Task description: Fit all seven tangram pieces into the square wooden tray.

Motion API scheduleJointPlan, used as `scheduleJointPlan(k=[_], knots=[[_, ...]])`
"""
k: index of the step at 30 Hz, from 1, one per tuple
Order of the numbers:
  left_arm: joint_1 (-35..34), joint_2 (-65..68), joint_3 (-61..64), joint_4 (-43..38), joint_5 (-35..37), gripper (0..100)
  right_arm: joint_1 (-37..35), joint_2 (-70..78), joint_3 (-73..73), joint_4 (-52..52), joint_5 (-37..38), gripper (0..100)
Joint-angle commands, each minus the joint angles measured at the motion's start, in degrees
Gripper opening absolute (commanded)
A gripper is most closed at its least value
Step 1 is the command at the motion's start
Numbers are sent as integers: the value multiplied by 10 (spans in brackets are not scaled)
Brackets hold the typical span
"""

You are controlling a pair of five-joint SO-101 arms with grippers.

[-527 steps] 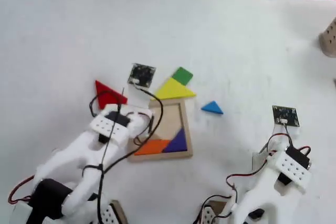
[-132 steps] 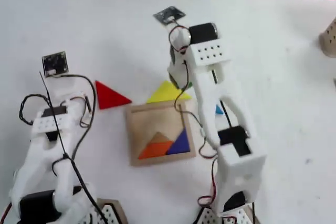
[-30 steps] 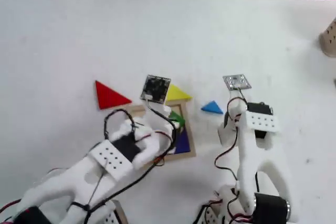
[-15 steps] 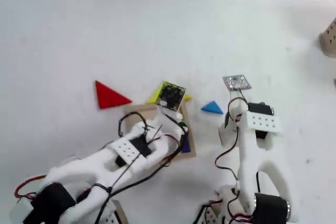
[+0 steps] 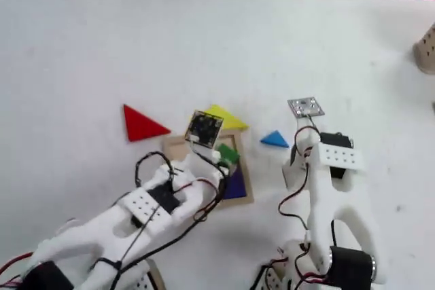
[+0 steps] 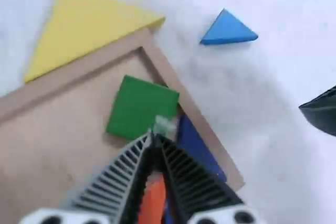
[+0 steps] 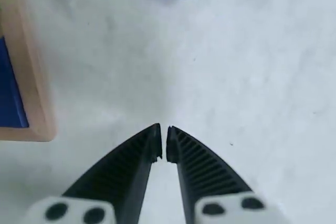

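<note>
The square wooden tray [image 5: 175,145] lies at the table's middle, and its rim [image 6: 173,80] runs across the left wrist view. Inside it a green square [image 6: 139,107] lies askew, beside a dark blue piece [image 6: 197,145] and an orange piece [image 6: 155,205]. My left gripper [image 6: 155,140] is shut, with its tips at the green square's [image 5: 228,154] near edge. A yellow triangle [image 5: 228,117] rests against the tray's far side. The red triangle [image 5: 141,125] lies on the table to the tray's left. The small blue triangle [image 5: 274,139] lies to its right. My right gripper [image 7: 163,142] is shut over bare table, beside the tray's corner [image 7: 31,108].
The right arm [image 5: 333,164] stands to the right of the tray. The left arm [image 5: 146,205] lies across the tray's near left part. A tan perforated object [image 5: 426,49] sits at the table's right edge. Open white table stretches across the far half.
The left arm's wrist swung right over the tray half a second ago and has come back left, uncovering the green square in the tray. The right arm has stayed still.
</note>
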Motion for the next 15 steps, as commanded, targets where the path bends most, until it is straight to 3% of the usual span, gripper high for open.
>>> scheduleJointPlan(k=[1, 7, 15], knots=[[-2, -44, -18, -16, -2, 20, 4, 0, -6, -7, 5, 18], [-5, 46, -62, -109, -4, 20, 5, 0, -5, -7, 5, 18], [-7, 225, -162, -114, -5, 20, 5, 0, -4, -7, 5, 18]])
